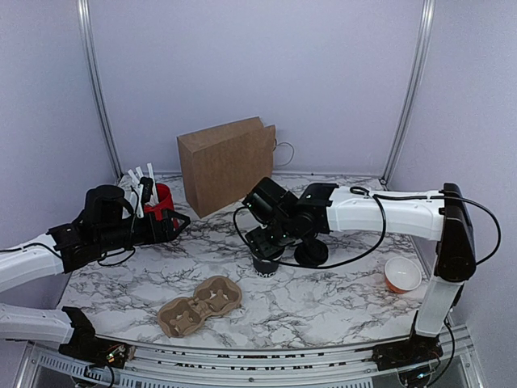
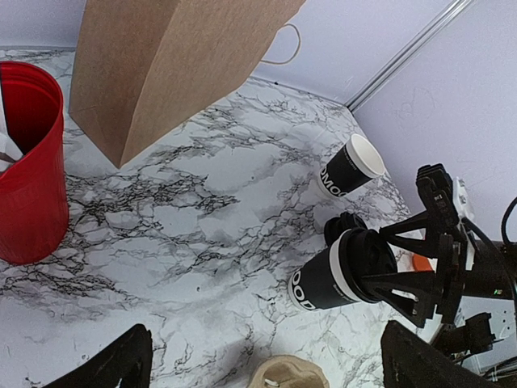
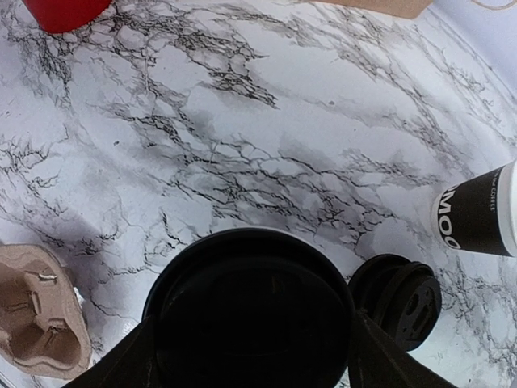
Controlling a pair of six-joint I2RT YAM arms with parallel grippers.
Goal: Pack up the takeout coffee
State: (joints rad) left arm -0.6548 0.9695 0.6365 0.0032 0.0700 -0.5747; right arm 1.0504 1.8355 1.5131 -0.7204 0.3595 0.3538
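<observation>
Fingers (image 3: 121, 372) of the right gripper (image 3: 252, 352) are clasping the takeout coffee (image 1: 266, 265) around its lidded rim, mid-table at 6 o'clock from the paper bag (image 1: 226, 162). The left gripper (image 2: 271, 360) is hanging spread and empty beside the red cup (image 2: 28, 162). Grasping appears to be the step in hand, and the next move is calling for a level lift toward the cardboard carrier (image 1: 200, 305), lying at 7 o'clock.

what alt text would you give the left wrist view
The right gripper clasps the lid of the takeout coffee, a black cup standing on a marble table. A loose black lid and an open black cup sit beyond it; a brown paper bag and a red cup stand at the frame's left.
</observation>
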